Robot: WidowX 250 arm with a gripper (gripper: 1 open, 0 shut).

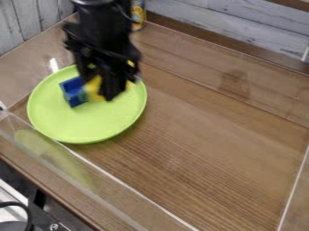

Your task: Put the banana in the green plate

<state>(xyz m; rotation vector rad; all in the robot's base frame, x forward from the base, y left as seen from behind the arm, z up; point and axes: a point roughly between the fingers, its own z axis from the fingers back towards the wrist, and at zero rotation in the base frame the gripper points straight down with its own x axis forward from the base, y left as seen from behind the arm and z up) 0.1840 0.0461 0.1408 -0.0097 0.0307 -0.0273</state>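
Observation:
The lime-green plate (87, 128) lies at the left of the wooden table. My gripper (108, 92) hangs over the plate's middle, pointing straight down, with the black arm rising out of the top of the view. Its fingers are shut on the small yellow banana (92, 87). Only a sliver of the banana shows at the fingers' left side, raised above the plate. The arm hides the plate's far rim.
A blue rectangular block (75, 93) lies on the plate just left of the gripper, partly hidden by it. Clear plastic walls (72, 171) fence the wooden table (218, 135) at the front and left. A grey plank wall runs along the back.

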